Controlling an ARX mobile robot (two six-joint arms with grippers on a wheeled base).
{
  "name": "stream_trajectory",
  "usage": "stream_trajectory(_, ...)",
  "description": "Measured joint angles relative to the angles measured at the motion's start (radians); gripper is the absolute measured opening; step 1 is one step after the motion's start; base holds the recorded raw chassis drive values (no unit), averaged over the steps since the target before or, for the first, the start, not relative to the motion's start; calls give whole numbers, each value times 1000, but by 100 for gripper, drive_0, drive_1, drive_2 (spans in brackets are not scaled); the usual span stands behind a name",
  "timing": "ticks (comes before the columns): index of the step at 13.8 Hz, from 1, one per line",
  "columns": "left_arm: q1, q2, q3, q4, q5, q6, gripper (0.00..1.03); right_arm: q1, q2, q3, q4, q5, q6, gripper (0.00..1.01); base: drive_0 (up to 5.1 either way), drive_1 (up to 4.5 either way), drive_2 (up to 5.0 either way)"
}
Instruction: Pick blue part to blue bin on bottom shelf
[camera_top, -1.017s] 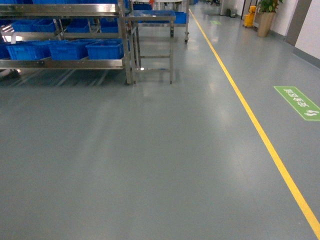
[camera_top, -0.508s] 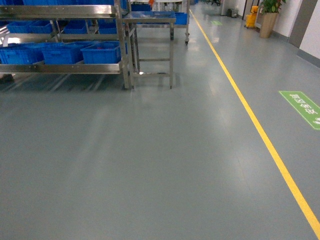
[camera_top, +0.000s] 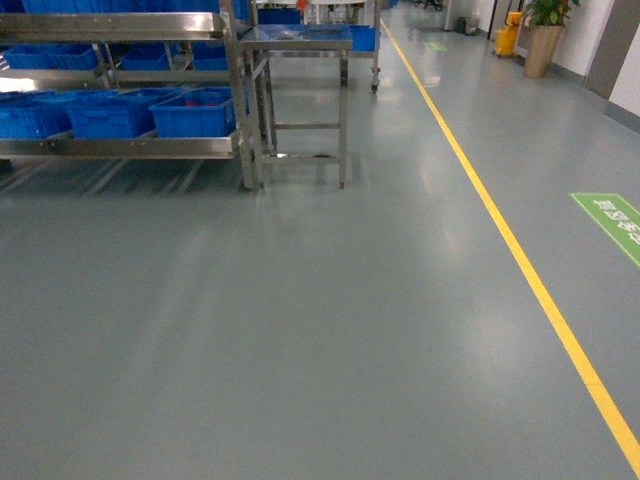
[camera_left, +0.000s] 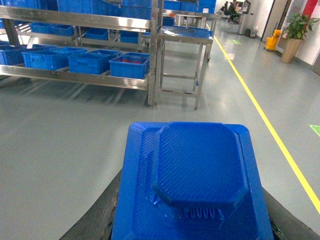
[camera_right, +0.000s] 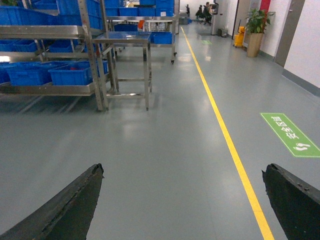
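My left gripper (camera_left: 192, 220) is clamped on the blue part (camera_left: 192, 175), which fills the lower wrist view. My right gripper (camera_right: 182, 200) is spread wide with nothing between its fingers (camera_right: 65, 205). Far ahead at the grey floor's (camera_top: 300, 330) left edge, the bottom shelf (camera_top: 120, 147) carries blue crates; I can't tell which is the blue bin.

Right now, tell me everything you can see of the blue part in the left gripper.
The blue part fills the lower middle of the left wrist view. It is bright to dark blue plastic by the look, with fine ribbed lines across its surface. A flat, roughly square base with cut corners carries a raised eight-sided block, and small teeth show along the block's near edge. It sits level between the dark fingers of the left gripper, which press on both sides. It hangs over grey floor, well short of the rack.
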Motion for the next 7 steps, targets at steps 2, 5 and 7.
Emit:
stream_trajectory(2,0,-1,0,-4,0,0,43,0,0,0,0,0,0,98,-13,408,-434)
stream_trajectory(5,0,-1,0,-2,0,0,43,0,0,0,1,0,0,98,-3,418,-424)
stream_trajectory(7,0,-1,0,-1,0,0,43,0,0,0,3,0,0,98,2,422,-417)
